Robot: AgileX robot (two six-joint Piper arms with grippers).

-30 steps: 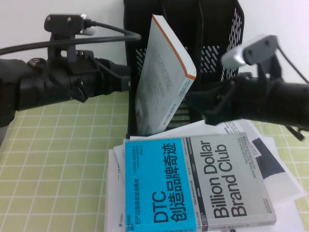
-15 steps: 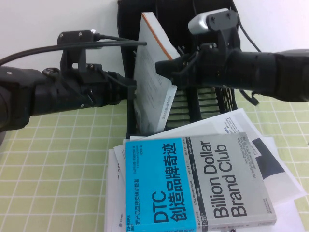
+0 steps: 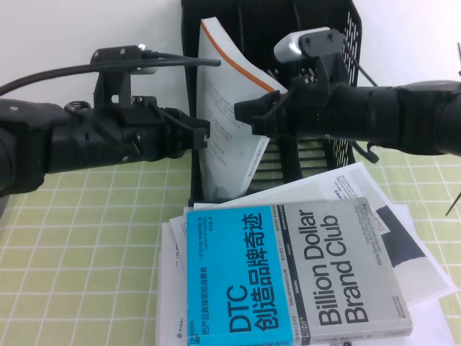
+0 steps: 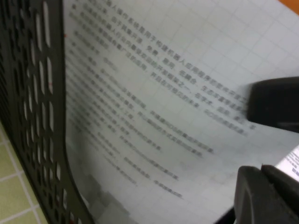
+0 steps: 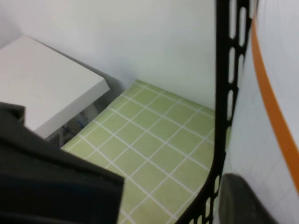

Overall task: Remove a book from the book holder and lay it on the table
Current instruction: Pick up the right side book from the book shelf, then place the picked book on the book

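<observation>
While the white paperback book with an orange-edged cover (image 3: 229, 137) leans inside the black perforated plastic book holder (image 3: 317, 155) at the tabletop's far edge, my right gripper (image 3: 245, 114) grasps its upper edge; my left gripper (image 3: 204, 133) touches its cover, fingers' state I cannot tell

High view: raised camera on the robot's side, angled down and forward across the desk (image 3: 86, 238) toward the book holder (image 3: 317, 29) at 12 o'clock, with both arms entering from 9 and 3 o'clock. Left wrist view: very close to the printed cover of the leaning book (image 4: 154, 107), the holder's perforated wall alongside. Right wrist view: close behind that same orange-striped book (image 5: 271, 112) and holder wall, looking past them down to the checked desk and the wall. All three views share book and holder.
</observation>
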